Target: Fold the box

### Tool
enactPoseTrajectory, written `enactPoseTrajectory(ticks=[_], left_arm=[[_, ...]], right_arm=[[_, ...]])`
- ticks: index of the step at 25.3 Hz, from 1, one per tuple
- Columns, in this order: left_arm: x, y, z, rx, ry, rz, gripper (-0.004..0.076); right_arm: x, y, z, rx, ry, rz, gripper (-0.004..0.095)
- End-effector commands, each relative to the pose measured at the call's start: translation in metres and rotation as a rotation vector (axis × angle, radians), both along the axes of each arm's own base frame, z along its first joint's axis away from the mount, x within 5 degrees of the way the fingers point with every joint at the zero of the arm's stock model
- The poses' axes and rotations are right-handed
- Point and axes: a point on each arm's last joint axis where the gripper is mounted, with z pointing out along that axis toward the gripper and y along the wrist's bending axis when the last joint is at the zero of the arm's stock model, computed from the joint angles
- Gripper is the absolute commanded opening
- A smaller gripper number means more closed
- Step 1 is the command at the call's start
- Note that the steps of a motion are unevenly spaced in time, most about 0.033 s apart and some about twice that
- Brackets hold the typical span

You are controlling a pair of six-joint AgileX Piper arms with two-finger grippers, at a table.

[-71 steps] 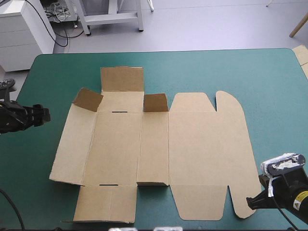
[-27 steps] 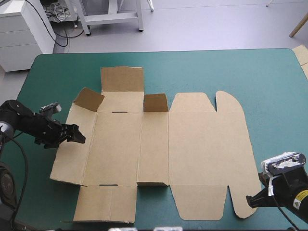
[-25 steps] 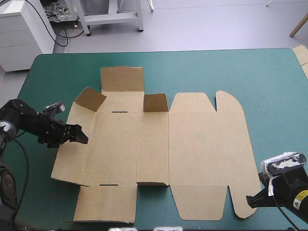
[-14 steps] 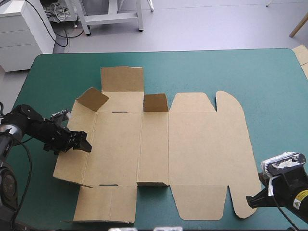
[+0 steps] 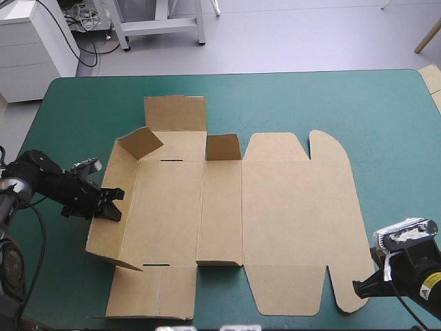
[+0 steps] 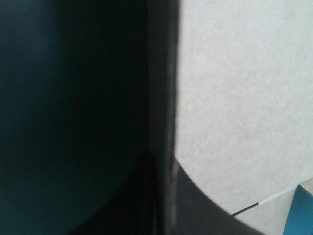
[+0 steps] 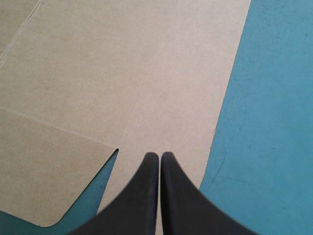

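The brown box lies as a cut sheet across the middle of the teal-green table, mostly flat. Its left side panel stands tilted up, and a small corner flap at the far left is raised too. My left gripper is shut on that left panel's outer edge. In the left wrist view the board runs edge-on between the black fingers. My right gripper rests shut at the near right, by the lid's rounded tab. In the right wrist view it points over the flat lid, holding nothing.
Bare teal-green cover runs along the far side and the right of the sheet. A short middle flap stands up. Pale board pieces show past the table's far right corner.
My left gripper came in from the left, went from open to shut on the left panel's edge, and the panel rose from nearly flat to tilted up. The right arm stayed still.
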Motion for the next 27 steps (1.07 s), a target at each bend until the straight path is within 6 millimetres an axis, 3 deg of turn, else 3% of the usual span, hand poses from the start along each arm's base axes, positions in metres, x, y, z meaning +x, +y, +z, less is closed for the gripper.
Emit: enactPoseTrajectory(ticks=[1,4,6,9,12,20,27], left_arm=[[-0.005,-0.009,0.017,-0.068,0.006,-0.015,-0.0008],[0.002,-0.013,0.026,0.004,-0.032,-0.083,-0.0008],[0.013,-0.021,0.045,0.118,-0.098,-0.179,-0.0008],[0.033,-0.048,0.084,0.318,-0.249,-0.349,-0.0008],[0.044,-0.069,0.107,0.441,-0.36,-0.477,-0.0008],[0.07,-0.118,0.129,0.66,-0.58,-0.837,-0.0008],[0.089,-0.143,0.135,0.822,-0.832,-0.995,-0.0008]], right_arm=[[0.004,0.0,0.01,0.006,-0.068,0.003,-0.0002],[0.004,0.0,0.01,-0.007,-0.071,0.015,-0.0002],[0.004,0.0,0.01,-0.007,-0.071,0.015,-0.0002],[0.004,0.0,0.01,-0.007,-0.071,0.015,-0.0002],[0.004,0.0,0.01,-0.007,-0.071,0.015,-0.0002],[0.003,0.001,0.01,0.001,-0.069,0.011,-0.0002],[0.003,0.001,0.01,0.053,-0.055,-0.032,-0.0002]])
